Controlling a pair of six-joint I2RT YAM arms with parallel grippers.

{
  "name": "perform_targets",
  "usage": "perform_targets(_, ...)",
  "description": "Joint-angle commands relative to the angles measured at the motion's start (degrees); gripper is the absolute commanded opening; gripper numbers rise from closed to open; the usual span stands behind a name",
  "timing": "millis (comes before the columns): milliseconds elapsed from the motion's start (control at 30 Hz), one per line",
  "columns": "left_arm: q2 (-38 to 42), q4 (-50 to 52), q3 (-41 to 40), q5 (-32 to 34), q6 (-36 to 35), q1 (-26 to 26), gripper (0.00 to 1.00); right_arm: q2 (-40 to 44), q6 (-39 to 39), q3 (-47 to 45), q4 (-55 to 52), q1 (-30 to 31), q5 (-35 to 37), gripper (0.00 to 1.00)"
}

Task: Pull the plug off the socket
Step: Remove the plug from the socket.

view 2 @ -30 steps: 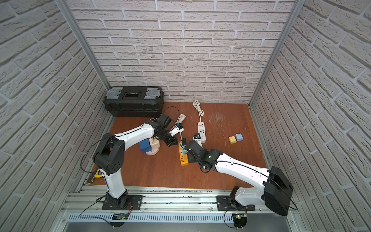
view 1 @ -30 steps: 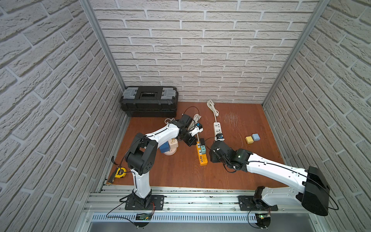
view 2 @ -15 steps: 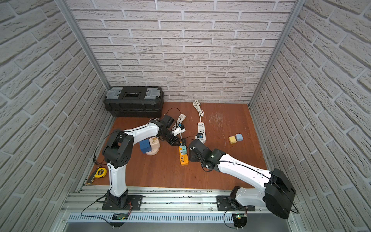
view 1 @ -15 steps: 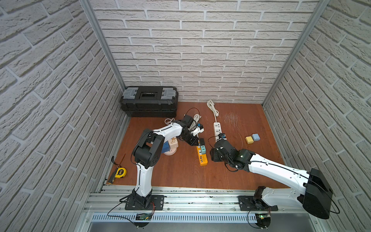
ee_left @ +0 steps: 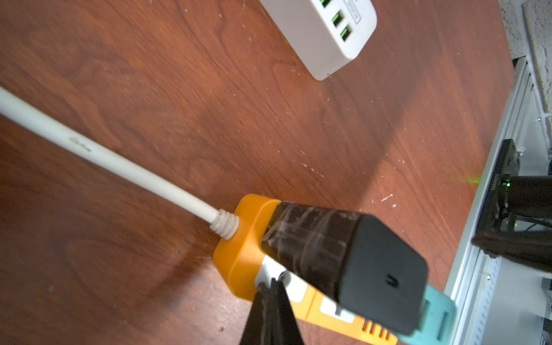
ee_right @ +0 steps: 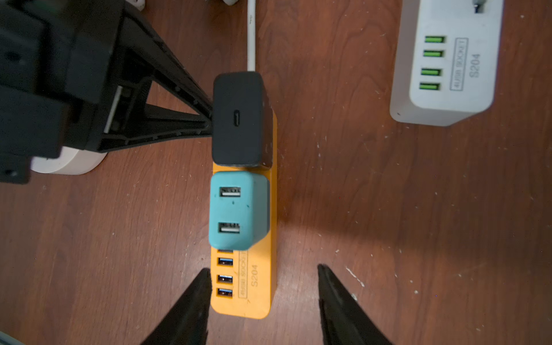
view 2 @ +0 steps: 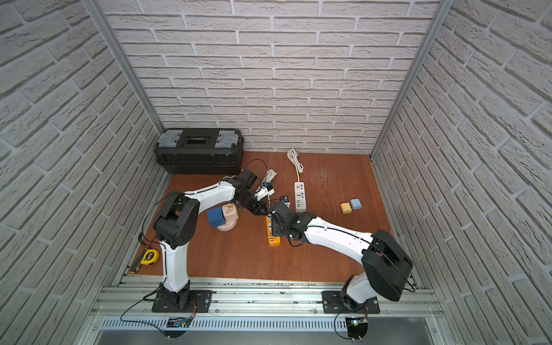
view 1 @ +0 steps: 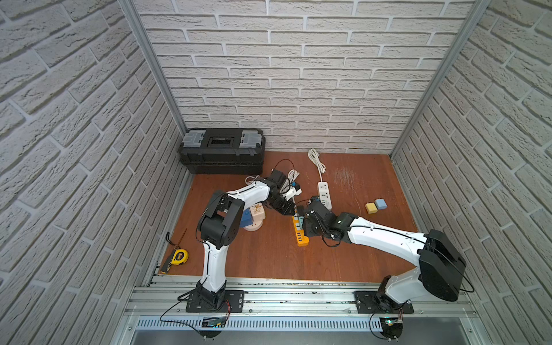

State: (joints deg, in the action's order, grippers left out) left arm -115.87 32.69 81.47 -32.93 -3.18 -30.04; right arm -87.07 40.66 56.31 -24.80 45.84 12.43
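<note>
The left pincer [ee_right: 210, 119] is pressed together to a single point. Its tip touches the side of the black plug [ee_right: 237, 119], which sits in the orange socket strip [ee_right: 257, 298]. The right pincer [ee_right: 263, 268] is spread and pinches nothing: one finger is just beside the strip's cable-free end, the other over bare tabletop [ee_right: 388, 209]. A teal plug [ee_right: 236, 209] sits in the same strip, just beside the black one.

The teal plug overhangs the strip's row of ports, so three blue ones show whole and a fourth only as a sliver. The frame edge cuts off the right pincer's fingers, and in both top views the arms' wrists cover most of the plugs.

Toward the white strip [ee_right: 448, 59] the tabletop lies open. The opposite side is crowded by the left arm's black body.

There are two strips, two plugs and four green ports on the white strip. A yellow block [view 1: 371, 207] and a blue block [view 1: 380, 204] lie well apart from the strips.
</note>
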Motion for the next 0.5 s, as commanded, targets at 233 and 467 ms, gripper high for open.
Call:
perform_targets(233, -2.7, 0.8, -0.3, 1.0, 0.4, 0.4, 0.00, -5.5, -2.9, 5.2, -0.1, -1.4, -0.4, 0.53)
perform_targets(467, -3.0, 0.8, -0.1, 0.8, 0.5, 0.4, 0.00, -8.0, -3.4, 6.4, 0.8, -2.8, -1.5, 0.50)
